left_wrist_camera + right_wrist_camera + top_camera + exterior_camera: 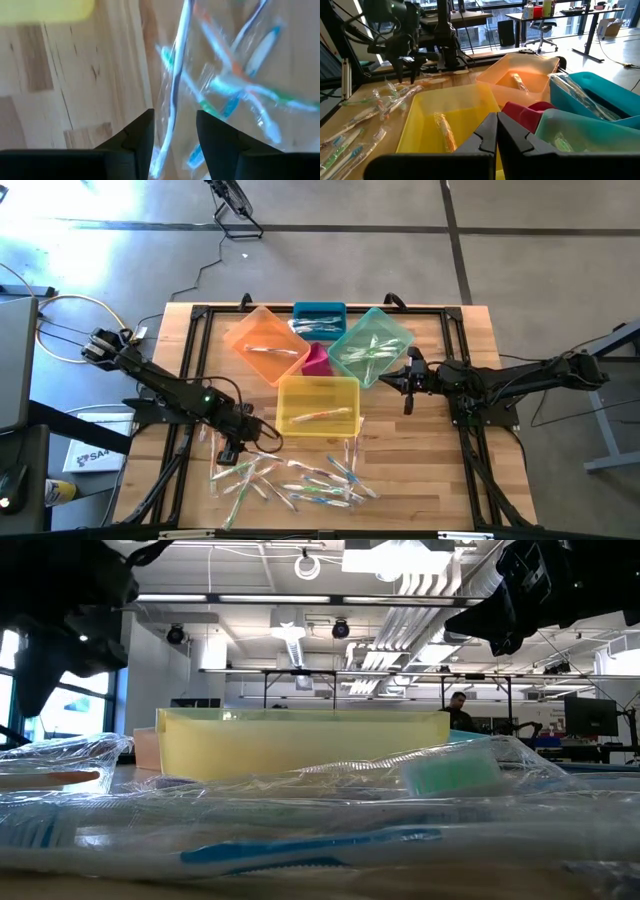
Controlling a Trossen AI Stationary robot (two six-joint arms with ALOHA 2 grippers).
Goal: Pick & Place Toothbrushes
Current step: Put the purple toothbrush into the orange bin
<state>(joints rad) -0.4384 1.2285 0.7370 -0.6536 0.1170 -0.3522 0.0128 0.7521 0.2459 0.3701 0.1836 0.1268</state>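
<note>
Nearest wrapper: blue-handled toothbrush in clear crinkled film (310,848) lies right at the low lens, across my view.
Table: slatted wooden table (450,490) carries everything.
Bins: I count five translucent plastic bins, orange (266,345), teal-green (371,344), yellow (317,404), blue (319,320) and a small pink one (317,361) wedged between them.
Loose pile: wrapped toothbrushes (290,478) lie scattered on the table just in front of the yellow bin; roughly fifteen to twenty, too overlapped for an exact count.
Handling: I judge them light and stiff, but the film is slippery and crinkly; I would pinch across mid-handle.
Left gripper (174,127): low over the pile's left edge, jaws partly open astride one white-and-blue brush (176,75), not clamped.
Right gripper (497,131): waits by the teal-green bin, jaws closed, empty.
</note>
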